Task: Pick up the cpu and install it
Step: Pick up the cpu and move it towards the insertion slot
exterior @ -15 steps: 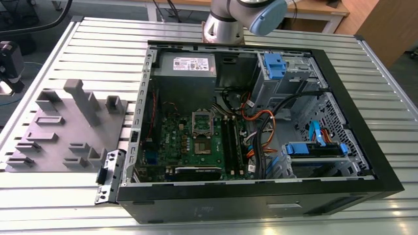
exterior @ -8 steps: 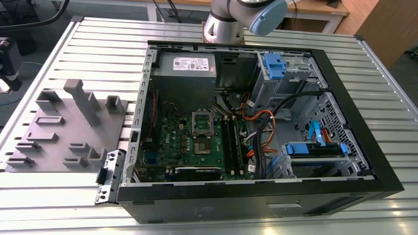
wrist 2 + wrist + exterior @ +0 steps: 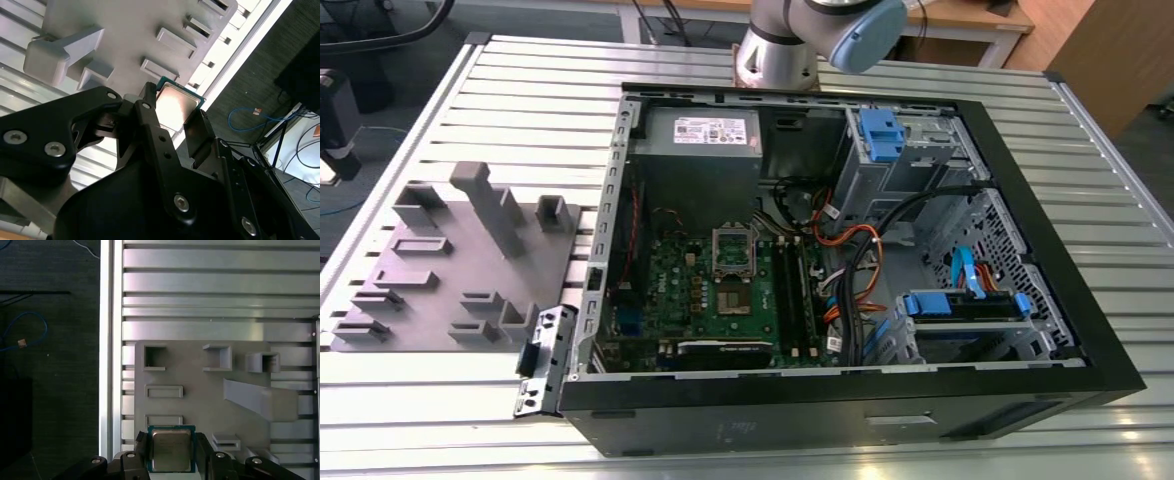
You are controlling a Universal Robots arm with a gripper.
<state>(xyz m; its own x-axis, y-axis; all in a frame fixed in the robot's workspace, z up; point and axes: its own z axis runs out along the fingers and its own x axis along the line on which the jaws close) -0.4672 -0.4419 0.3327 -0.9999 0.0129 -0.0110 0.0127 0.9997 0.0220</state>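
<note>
**Cpu clamped between the fingers above the fixture plate**

My fingers (image 3: 202,447) were closed narrowly on the cpu (image 3: 171,450), one pad on each of two opposite edges. The second wrist view showed the same hold, with a finger (image 3: 150,115) on either side of the chip (image 3: 175,105). The cpu lay directly between the pads, and its dull metal top faced the first wrist camera. Its green rim showed along the free edges. Because the chip was square it had no long axis to align, so I judged that only its turn about the grip would matter at the socket.

Behind the chip lay the grey fixture plate (image 3: 200,390) with its open pockets and raised blocks. The cpu seemed to be held clear of the plate, though I could not judge the gap. The plate rested on the ribbed bench (image 3: 215,285), close to the bench edge, with dark floor beyond.

In the exterior view that plate (image 3: 440,270) sat at the exterior view's left. The open computer case (image 3: 1067,330) sat at the right, well apart from the plate's pockets. Inside the case were the green circuit board (image 3: 720,290) and the silver socket frame (image 3: 732,247). I judged the pick-up done and the installation not yet made.
</note>
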